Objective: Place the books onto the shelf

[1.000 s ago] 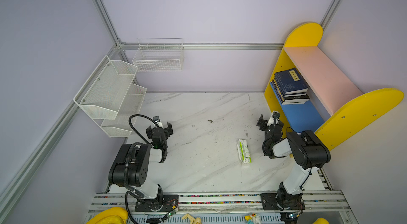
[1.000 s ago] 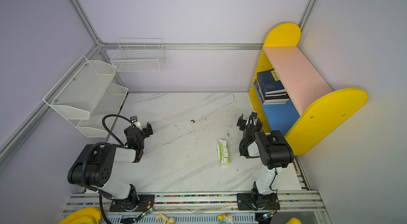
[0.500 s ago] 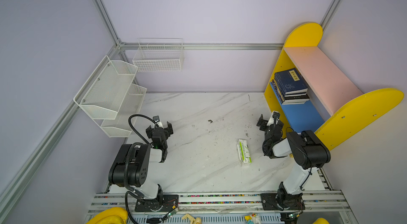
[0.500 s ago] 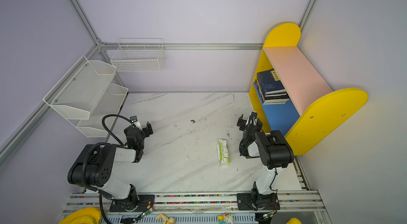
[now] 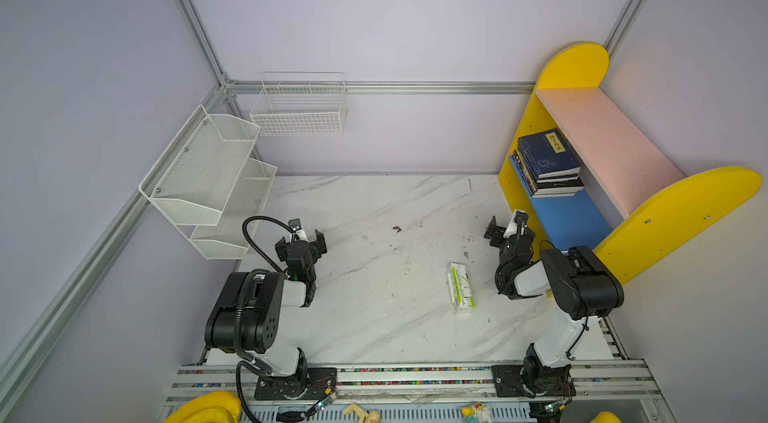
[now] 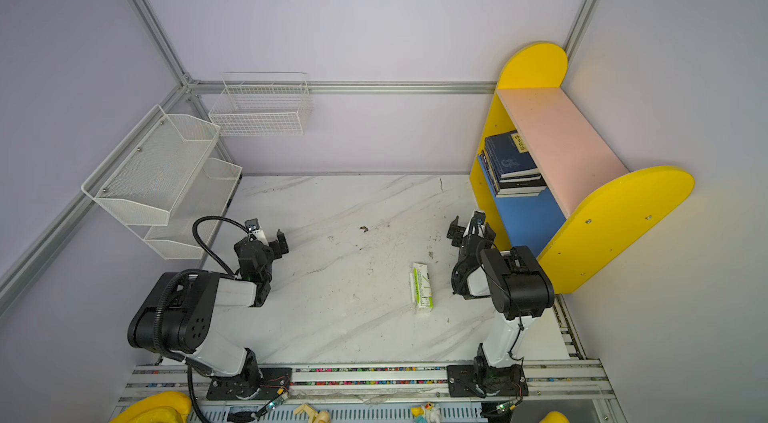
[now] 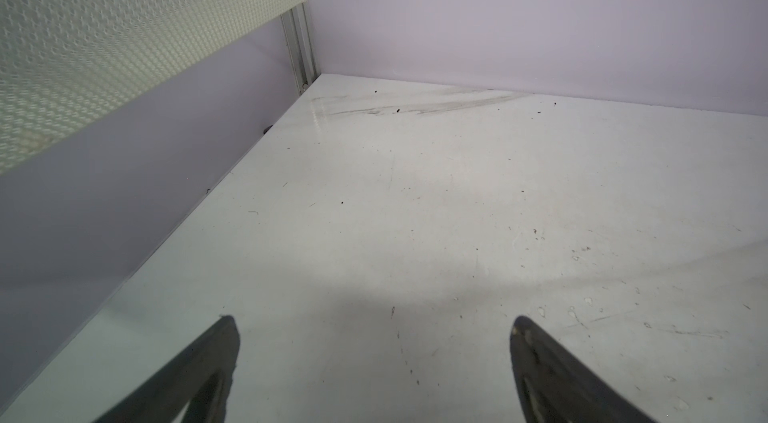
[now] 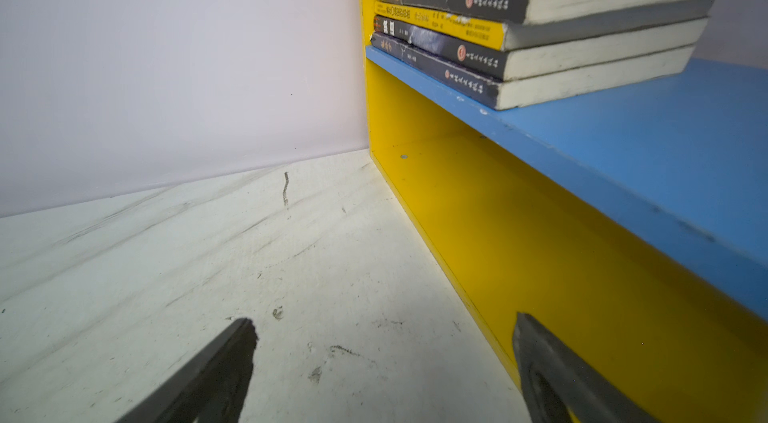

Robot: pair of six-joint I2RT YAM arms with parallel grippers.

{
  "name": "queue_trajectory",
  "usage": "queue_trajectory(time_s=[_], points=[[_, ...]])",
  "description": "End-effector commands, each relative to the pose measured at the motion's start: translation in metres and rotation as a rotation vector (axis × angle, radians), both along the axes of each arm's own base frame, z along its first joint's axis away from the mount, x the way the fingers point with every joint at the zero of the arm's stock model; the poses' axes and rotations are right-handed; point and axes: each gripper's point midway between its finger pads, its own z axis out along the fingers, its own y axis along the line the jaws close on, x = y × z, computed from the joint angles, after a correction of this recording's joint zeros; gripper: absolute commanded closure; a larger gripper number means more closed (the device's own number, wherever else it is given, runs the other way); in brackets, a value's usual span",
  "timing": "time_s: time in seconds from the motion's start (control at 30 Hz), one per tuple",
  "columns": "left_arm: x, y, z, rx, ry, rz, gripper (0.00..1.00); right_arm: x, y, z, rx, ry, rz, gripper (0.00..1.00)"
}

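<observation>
The books [image 5: 546, 163] lie in a flat stack of several paperbacks on the blue lower board of the shelf [image 5: 673, 213], navy covers on top; both top views show them [image 6: 511, 163]. In the right wrist view the books [image 8: 519, 13] show dark spines and one yellow spine above the shelf's blue board [image 8: 644, 138]. My right gripper [image 5: 509, 229] [image 8: 384, 319] hangs open and empty over the table just in front of the shelf's low front edge. Over the table's left side, my left gripper [image 5: 302, 239] [image 7: 374, 321] is open and empty.
A green-and-white carton [image 5: 460, 287] lies on the marble table between the arms, nearer the right one. A white mesh tiered rack [image 5: 208, 175] hangs on the left wall close to the left arm. A white wire basket [image 5: 299, 109] hangs on the back wall.
</observation>
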Motion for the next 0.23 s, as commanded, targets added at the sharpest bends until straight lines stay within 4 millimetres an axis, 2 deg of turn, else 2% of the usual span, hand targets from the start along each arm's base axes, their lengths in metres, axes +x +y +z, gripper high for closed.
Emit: queue_trajectory(time_s=[0.0,0.2], points=[[-0.0033,0.0003,0.0082,0.021,-0.037,-0.009,0.0,0.0037,0.0002,0.0127,0.005,-0.041,0.004,0.03],[-0.0036,0.0003,0.0083,0.022,-0.037,-0.009,0.0,0.001,-0.001,0.016,-0.008,-0.053,0.002,0.03]])
